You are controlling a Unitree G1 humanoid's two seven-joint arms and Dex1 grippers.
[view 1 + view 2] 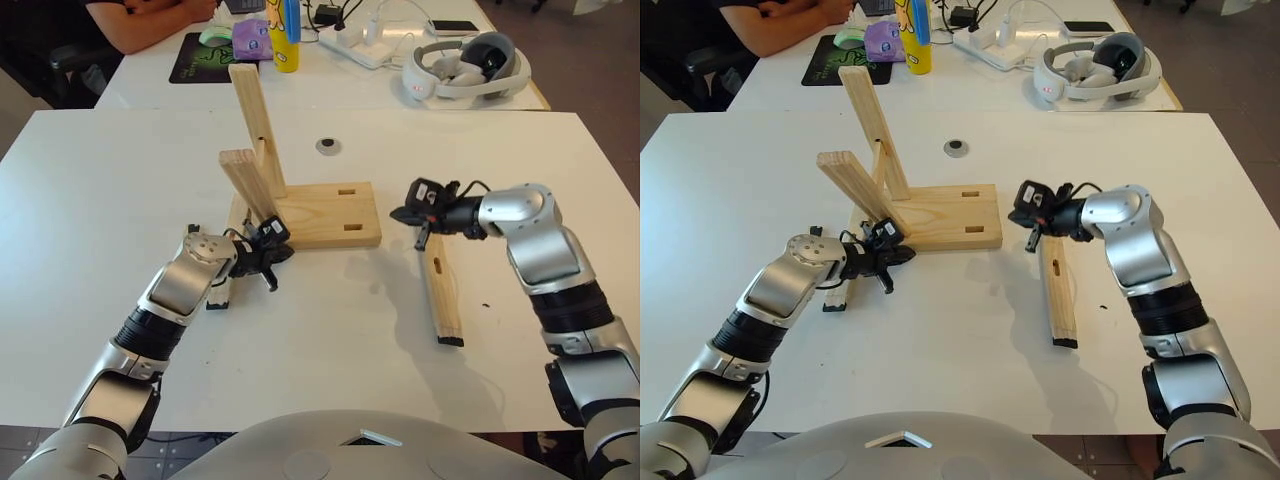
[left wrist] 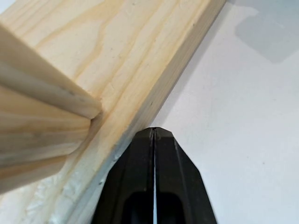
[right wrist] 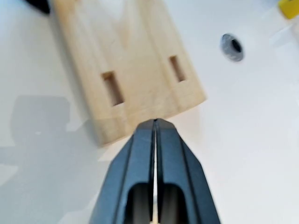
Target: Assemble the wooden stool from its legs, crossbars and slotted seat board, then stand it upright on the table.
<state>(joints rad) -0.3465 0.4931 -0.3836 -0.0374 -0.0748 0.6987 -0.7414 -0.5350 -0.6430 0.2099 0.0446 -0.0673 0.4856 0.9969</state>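
Both grippers closed and empty, flanking the seat board.
The left gripper, left of centre, has its fingers pressed together at the near edge of the seat board. The right gripper, right of centre and likewise pinched shut, sits just off the board's right end. An upright leg rises from the board in mid-frame, and a loose leg lies at lower right.

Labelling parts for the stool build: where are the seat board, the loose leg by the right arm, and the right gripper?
seat board [image 1: 322, 213]: left eye view, bare top face.
loose leg [image 1: 443, 295]: left eye view, middle of its length.
right gripper [image 1: 396, 212]: left eye view, its closed fingertips.
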